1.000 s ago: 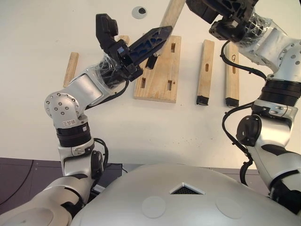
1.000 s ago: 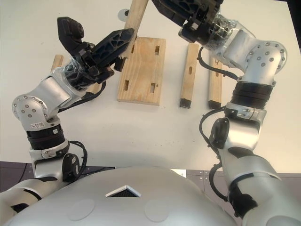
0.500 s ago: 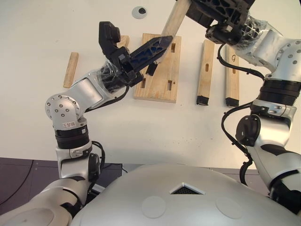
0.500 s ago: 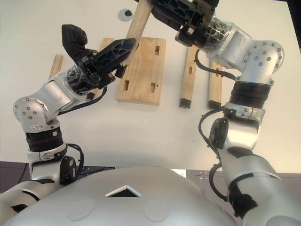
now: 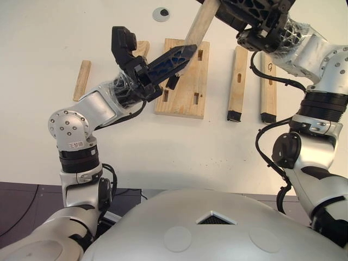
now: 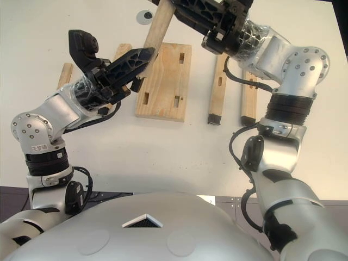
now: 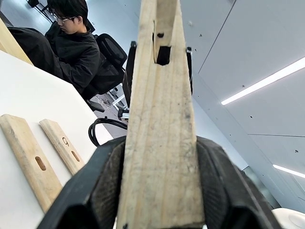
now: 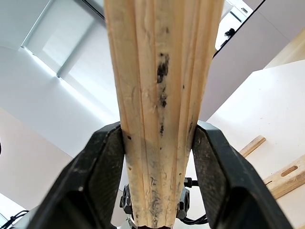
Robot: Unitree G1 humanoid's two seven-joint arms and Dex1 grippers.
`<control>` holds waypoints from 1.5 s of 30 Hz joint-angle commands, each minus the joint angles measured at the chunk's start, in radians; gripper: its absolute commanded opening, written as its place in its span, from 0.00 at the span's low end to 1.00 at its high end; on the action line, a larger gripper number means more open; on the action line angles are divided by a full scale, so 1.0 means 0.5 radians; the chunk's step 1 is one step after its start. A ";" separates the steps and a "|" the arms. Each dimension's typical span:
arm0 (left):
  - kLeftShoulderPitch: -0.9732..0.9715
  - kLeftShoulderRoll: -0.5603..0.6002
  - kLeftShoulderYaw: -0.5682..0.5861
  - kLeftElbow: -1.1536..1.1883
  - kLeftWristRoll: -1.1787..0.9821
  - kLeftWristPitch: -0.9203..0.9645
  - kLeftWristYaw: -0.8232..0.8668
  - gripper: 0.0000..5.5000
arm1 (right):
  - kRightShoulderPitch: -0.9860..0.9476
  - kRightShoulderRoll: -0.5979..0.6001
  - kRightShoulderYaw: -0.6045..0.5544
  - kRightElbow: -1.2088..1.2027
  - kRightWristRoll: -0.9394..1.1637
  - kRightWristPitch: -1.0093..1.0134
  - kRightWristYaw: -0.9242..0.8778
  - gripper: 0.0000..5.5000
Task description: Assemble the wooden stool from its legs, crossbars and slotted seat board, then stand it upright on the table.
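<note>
On the table (image 5: 163,157) the seat board (image 5: 182,106) lies flat, slots up. Above its far edge I hold one leg (image 5: 200,24) tilted. The right end effector (image 5: 244,11) is clamped high on it and the left end effector (image 5: 182,51) at its lower end, probably to steer it toward a slot.

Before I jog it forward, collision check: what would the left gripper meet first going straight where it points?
The left gripper is shut on the wooden leg; beyond it, probably the right gripper at the leg's upper end, depth unclear.
</note>
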 commanded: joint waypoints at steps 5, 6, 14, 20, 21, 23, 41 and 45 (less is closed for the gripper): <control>0.004 0.054 0.047 0.138 0.158 -0.059 -0.095 0.60 | 0.006 -0.007 -0.037 0.023 -0.050 -0.081 -0.042 0.37; 0.015 0.061 0.061 0.163 0.181 -0.069 -0.117 0.62 | 0.023 -0.031 -0.007 0.008 -0.103 -0.126 -0.004 0.37; 0.043 0.108 0.273 0.376 0.469 -0.264 -0.218 0.84 | 0.403 -0.280 0.451 -0.208 -0.839 -1.008 0.741 0.37; 0.066 0.099 0.298 0.294 0.576 -0.321 -0.350 0.84 | 0.463 -0.238 0.591 -0.059 -1.183 -1.482 0.888 0.37; 0.064 0.092 0.298 0.287 0.581 -0.318 -0.351 0.84 | 0.462 -0.225 0.593 -0.038 -1.206 -1.536 0.900 0.37; 0.065 0.082 0.302 0.279 0.587 -0.311 -0.351 0.84 | 0.471 -0.228 0.627 -0.003 -1.275 -1.632 0.932 0.37; 0.107 0.098 0.763 0.503 0.397 -0.405 -0.289 0.84 | 0.597 -0.504 0.829 0.088 -1.561 -2.043 1.244 0.37; 0.117 0.078 0.758 0.501 0.417 -0.410 -0.278 0.84 | 0.573 -0.547 0.814 0.072 -1.548 -2.025 1.259 0.37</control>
